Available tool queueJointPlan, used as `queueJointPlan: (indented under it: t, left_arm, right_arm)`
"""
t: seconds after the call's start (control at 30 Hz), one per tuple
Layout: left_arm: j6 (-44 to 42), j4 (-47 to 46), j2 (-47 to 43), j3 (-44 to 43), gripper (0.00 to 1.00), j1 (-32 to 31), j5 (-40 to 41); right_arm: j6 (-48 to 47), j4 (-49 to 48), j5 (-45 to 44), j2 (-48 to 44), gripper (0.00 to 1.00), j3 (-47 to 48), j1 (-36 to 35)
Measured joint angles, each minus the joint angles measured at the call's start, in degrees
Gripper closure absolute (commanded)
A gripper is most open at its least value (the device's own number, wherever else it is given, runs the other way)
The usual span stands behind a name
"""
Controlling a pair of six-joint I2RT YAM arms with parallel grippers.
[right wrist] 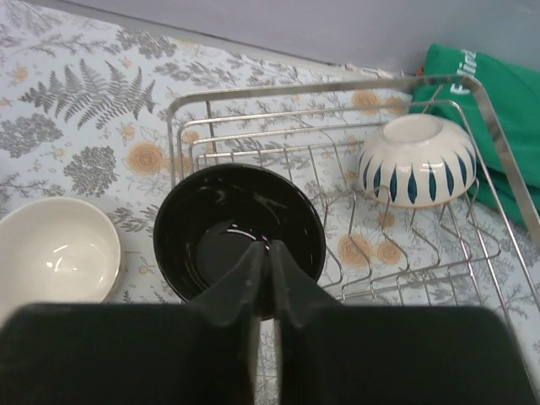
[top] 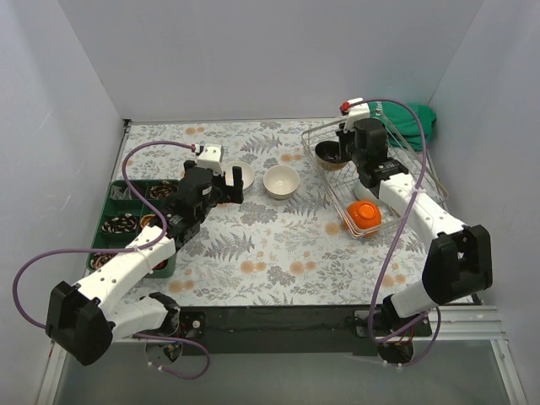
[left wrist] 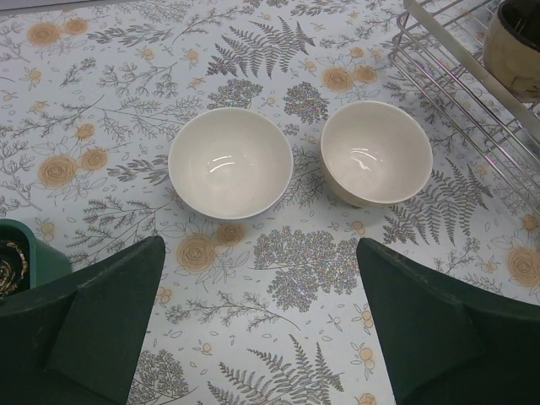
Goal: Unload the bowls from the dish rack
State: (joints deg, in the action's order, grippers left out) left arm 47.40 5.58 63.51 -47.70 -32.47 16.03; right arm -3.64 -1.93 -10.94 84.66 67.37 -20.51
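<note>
Orange bowl (top: 364,215) nearest, upside down at the near end of the dish rack (top: 325,181), on the right side of the floral tabletop (top: 278,253). At about the same depth on the left, green compartment tray (top: 116,192), partly under the left arm. Just beyond, left hand (top: 229,187) spread wide above the tabletop and gripping nothing, its dark green fingers (left wrist: 110,325) framing two bowls in the wrist view. White bowl (left wrist: 230,164) just ahead of that hand, upright on the tabletop. Cream bowl (left wrist: 375,152) beside it on the rack side, close but apart, also upright, between the white bowl and the rack. Further on, in the far part of the rack, dark brown bowl (right wrist: 240,232), upright and glossy inside. Right hand (right wrist: 270,249) over it, fingers pressed together with only a hairline between them, tips at the bowl's near rim; rim pinched or not, cannot tell. To the right of the dark bowl, white bowl with blue stripes (right wrist: 418,164), turned foot-up and leaning among the prongs near the rack's far right corner. Farthest back, green cloth (right wrist: 481,101), just outside the rack's far side.
</note>
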Motion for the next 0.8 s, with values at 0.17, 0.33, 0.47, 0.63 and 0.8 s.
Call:
queueJointPlan:
  t: [0.17, 0.33, 0.47, 0.63, 0.8]
  left_arm:
    - [0.0, 0.0, 0.0, 0.0, 0.02, 0.0, 0.0]
    - [0.0, 0.0, 0.0, 0.0, 0.02, 0.0, 0.0]
    - [0.0, 0.0, 0.0, 0.0, 0.02, 0.0, 0.0]
    - [0.0, 0.1, 0.1, 0.0, 0.02, 0.0, 0.0]
    - [0.0, 0.2, 0.1, 0.0, 0.02, 0.0, -0.1]
  right_arm:
    - [4.9, 5.7, -2.7, 2.1, 0.48, 1.2, 1.2]
    - [10.2, 10.8, -3.9, 5.5, 0.43, 5.9, 4.0]
    - [13.6, 14.5, -3.5, 8.8, 0.43, 9.8, 5.7]
    - [16.9, 18.3, -0.5, 14.6, 0.45, 14.3, 7.1]
    - [18.6, 22.6, 3.5, 19.8, 0.6, 18.2, 7.8]
